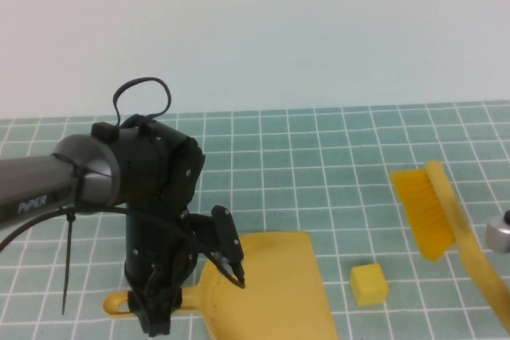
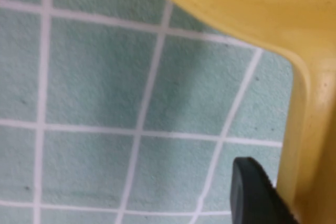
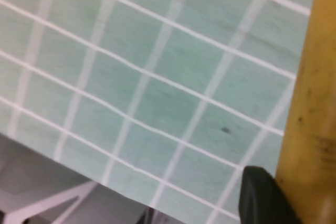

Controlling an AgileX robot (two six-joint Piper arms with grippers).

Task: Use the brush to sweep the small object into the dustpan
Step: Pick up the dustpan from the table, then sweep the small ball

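Low in the left of the high view, left gripper (image 1: 203, 272) down at the neck of the dustpan (image 1: 275, 284), fingers apparently closed around the handle where it meets the scoop (one black fingertip (image 2: 254, 192) pressed against the yellow plastic in the left wrist view). At the right edge, right gripper (image 1: 500, 236) mostly out of frame, seemingly clamped on the handle of the brush (image 1: 434, 209), though not certain from so little. Small object (image 1: 369, 284) on the green tiled mat (image 1: 319, 157), between scoop and bristles, apart from both. Best done with the pan held flat and steady, mouth toward the cube, bristles set down beyond it and drawn leftward in one low stroke.
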